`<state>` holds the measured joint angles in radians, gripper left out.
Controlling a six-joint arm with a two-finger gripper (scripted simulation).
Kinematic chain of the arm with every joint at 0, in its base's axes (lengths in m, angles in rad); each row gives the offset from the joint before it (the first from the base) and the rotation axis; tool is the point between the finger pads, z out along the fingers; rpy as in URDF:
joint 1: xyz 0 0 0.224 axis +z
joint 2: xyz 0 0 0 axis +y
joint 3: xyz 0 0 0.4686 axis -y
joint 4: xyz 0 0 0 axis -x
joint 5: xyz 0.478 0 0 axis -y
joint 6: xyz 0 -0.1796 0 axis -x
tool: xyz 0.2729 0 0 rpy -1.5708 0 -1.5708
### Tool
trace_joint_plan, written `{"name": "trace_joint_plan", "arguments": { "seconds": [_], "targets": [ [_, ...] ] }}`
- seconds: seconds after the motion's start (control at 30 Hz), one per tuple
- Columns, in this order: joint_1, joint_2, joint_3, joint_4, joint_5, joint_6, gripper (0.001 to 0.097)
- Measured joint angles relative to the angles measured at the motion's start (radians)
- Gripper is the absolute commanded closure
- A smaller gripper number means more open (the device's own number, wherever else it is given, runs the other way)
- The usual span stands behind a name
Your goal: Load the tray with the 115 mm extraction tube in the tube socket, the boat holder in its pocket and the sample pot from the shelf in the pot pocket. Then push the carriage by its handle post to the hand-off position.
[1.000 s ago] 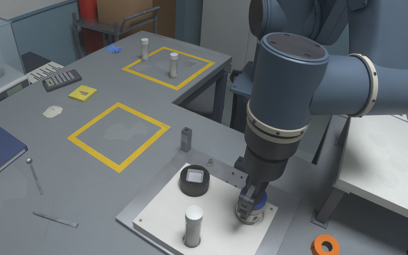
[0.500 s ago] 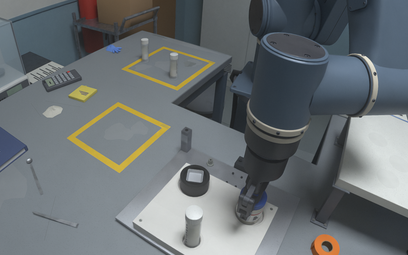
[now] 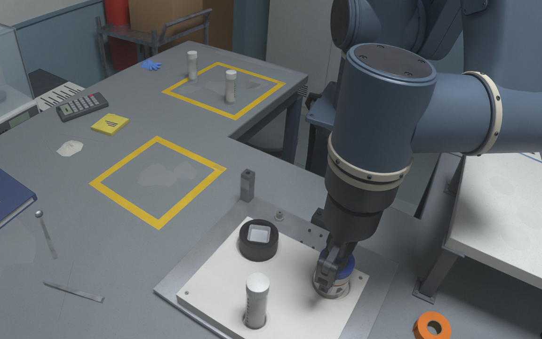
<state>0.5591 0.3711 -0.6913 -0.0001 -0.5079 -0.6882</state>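
My gripper [image 3: 334,270] points straight down over the right corner of the white tray [image 3: 271,280]. The sample pot [image 3: 335,278], with a blue lid and a labelled body, sits upright in the tray's pot pocket and is still gripped by my fingers. The black boat holder [image 3: 258,240] with its white insert sits in the pocket at the tray's back left. The white extraction tube [image 3: 256,300] stands upright in the socket at the tray's front. The grey handle post [image 3: 247,185] rises from the carriage plate behind the tray.
Behind the tray lie two yellow-taped squares; the far one holds two more white tubes [image 3: 230,86]. A white shelf [image 3: 517,219] stands to the right, an orange ring [image 3: 432,326] lies near the front edge, and a spatula [image 3: 45,231] and a metal strip [image 3: 73,291] lie left.
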Motion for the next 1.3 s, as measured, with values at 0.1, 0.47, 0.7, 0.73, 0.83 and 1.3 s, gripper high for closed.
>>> {"name": "trace_joint_plan", "arguments": {
  "seconds": [0.1, 0.47, 0.7, 0.73, 0.83, 1.3],
  "targets": [
    [0.0, 0.0, 0.0, 0.0, 0.0, 0.0, 0.0301],
    [0.0, 0.0, 0.0, 0.0, 0.0, 0.0, 0.0231],
    [0.0, -0.008, 0.0, 0.0, -0.009, 0.0, 0.0231],
    [0.0, -0.014, 0.0, 0.0, -0.016, 0.0, 0.0231],
    [0.0, -0.042, 0.003, 0.0, -0.046, 0.0, 0.0231],
    [0.002, -0.211, 0.037, 0.0, -0.247, -0.002, 0.0231]
  ]
}}
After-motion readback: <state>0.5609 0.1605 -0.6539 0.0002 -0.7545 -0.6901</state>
